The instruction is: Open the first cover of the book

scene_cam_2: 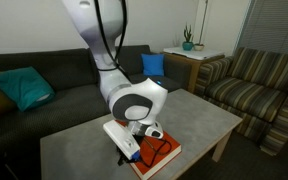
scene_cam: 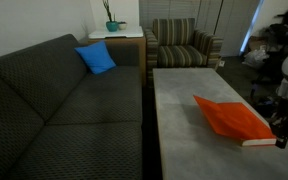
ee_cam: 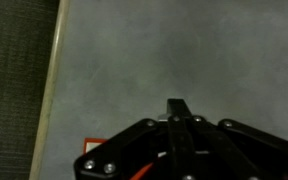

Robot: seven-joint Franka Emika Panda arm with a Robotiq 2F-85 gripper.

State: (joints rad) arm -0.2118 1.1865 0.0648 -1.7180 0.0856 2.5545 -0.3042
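Note:
The book lies open on the grey coffee table, near its end by the robot; its first cover slants up on the sofa side, showing its orange-red inside, with a pale edge toward the arm. In the wrist view only orange slivers of the book show under the gripper body. My gripper is shut, its fingertips pressed together, low over the book's edge. I cannot tell whether the cover is pinched between the fingers. The gripper itself sits at the frame's edge in an exterior view.
A dark sofa runs along the table, with a blue cushion on it. A striped armchair and a side table with a plant stand beyond. Teal and yellow cushions lie on the sofa.

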